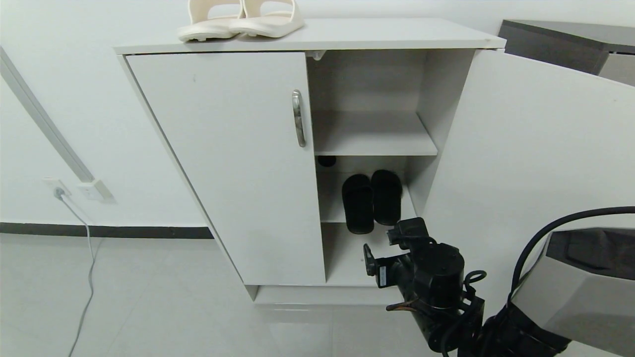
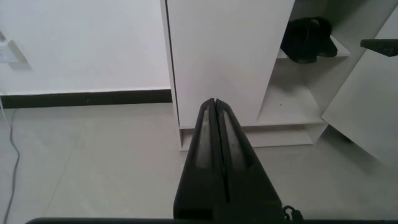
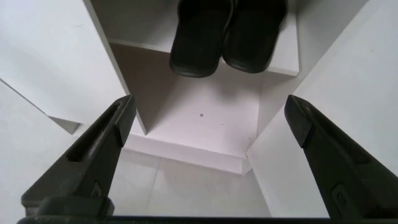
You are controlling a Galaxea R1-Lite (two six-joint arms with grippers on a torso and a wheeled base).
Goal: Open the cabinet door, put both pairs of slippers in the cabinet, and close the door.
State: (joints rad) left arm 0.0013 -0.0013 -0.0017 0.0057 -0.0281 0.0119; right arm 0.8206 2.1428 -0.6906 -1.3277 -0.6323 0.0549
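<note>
Head view: black slippers [image 1: 372, 201] shelved frame centre; right gripper [image 3: 208, 102] below, spread wide; cream slippers [image 1: 240, 20] upper left atop cabinet [image 1: 397, 34], awaiting pickup; left gripper [image 2: 214, 109] pinched together, unneeded.

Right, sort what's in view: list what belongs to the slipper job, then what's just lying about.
Job: black slippers inside the cabinet; cream slippers on its top; open door; right gripper, open.
Lying about: wall socket; cable; grey unit.
</note>
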